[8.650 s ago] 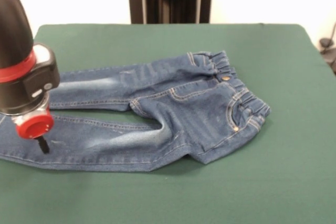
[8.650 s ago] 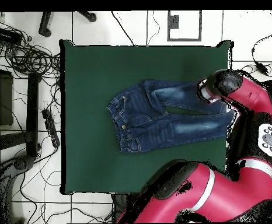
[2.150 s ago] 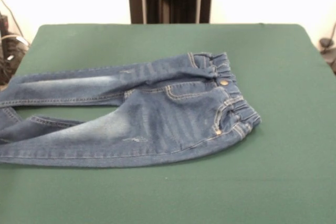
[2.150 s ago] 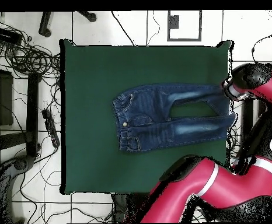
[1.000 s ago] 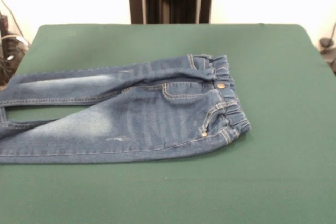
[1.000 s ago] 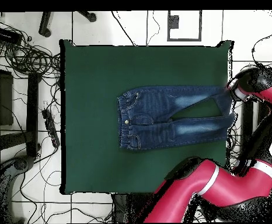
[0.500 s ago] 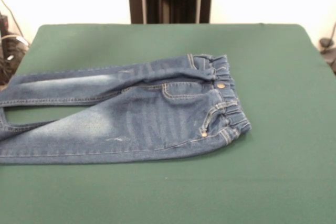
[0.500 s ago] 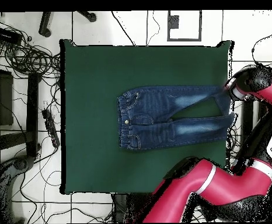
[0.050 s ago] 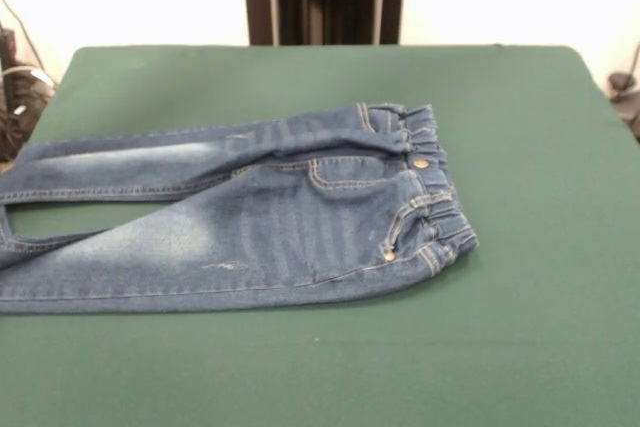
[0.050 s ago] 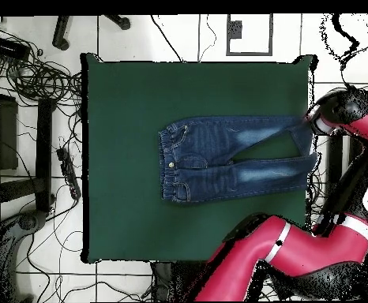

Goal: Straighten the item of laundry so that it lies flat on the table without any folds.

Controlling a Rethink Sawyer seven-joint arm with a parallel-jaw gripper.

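Observation:
The item of laundry, a small pair of blue jeans, lies on the green table. Its gathered waistband is to the right and its legs run off the picture's left edge. From overhead the jeans lie with the waistband to the left and both legs stretched to the table's right edge, with a narrow green gap between them. My gripper is under the arm's black and red head, at the upper leg's cuff by that edge. The front view does not show it.
My red arm bends round the table's lower right corner in the overhead view. Cables and stands crowd the floor on the left side. Cables also show at the front view's left edge.
The arm has left its place above the legs for the table's edge. The jeans slid that way and the crumpled seat flattened. In the last half second nothing visibly moved.

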